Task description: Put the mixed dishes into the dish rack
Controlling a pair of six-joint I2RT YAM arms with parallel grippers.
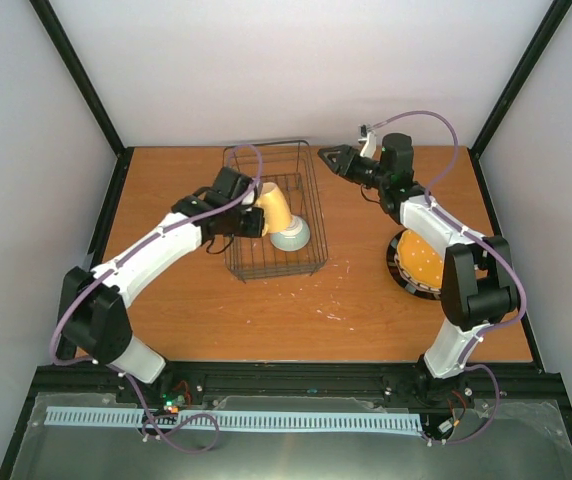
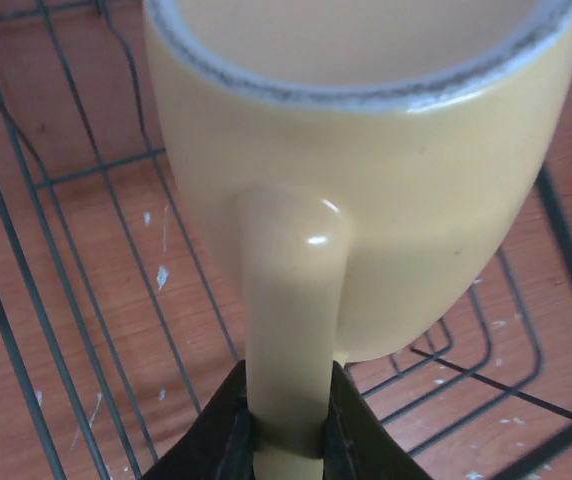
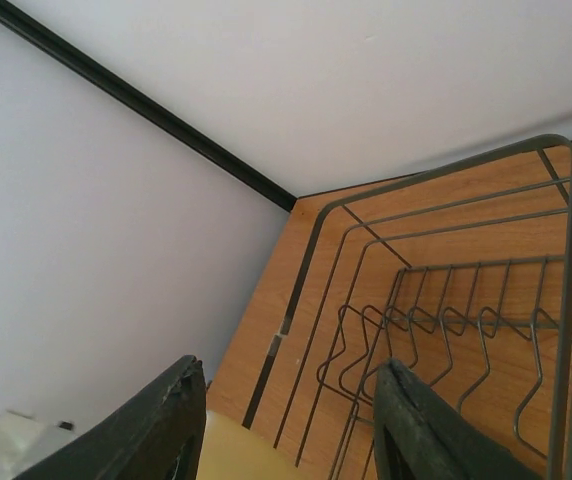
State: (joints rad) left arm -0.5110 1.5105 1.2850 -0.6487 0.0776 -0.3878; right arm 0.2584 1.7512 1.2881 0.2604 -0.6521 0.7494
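**Mug held over the rack, right claw standing open**

From the overhead view I see the left claw (image 1: 254, 222) reaching in over the near left side of the dish rack (image 1: 256, 266), closed on the cream-yellow mug (image 1: 274, 207). My left wrist view shows the grip: the two dark fingers (image 2: 228, 440) pinch the lower part of the mug's handle (image 2: 288, 320) from either side, with the mug's body and its grey-edged rim filling the frame beyond them. Rack wires and table wood show underneath. The mug hangs tilted, inside the rack's outline, and its lower end sits right next to the pale blue-green bowl (image 1: 293, 236), which lies in the near right part of the rack. I can't tell whether mug and bowl touch, or whether the mug touches any wire.

The right claw (image 1: 331, 158) hovers just outside the rack's far right corner, pointing towards it. In its own wrist view both fingers (image 3: 156, 430) stand well apart with nothing between them, and the rack's upright dividers show beyond, against the wall corner.

The plates (image 1: 418, 258) sit stacked on the table (image 1: 296, 310) on the right, partly hidden under the right arm. The orange-yellow one is on top, with a dark rim showing beneath it. I can't make out the others.
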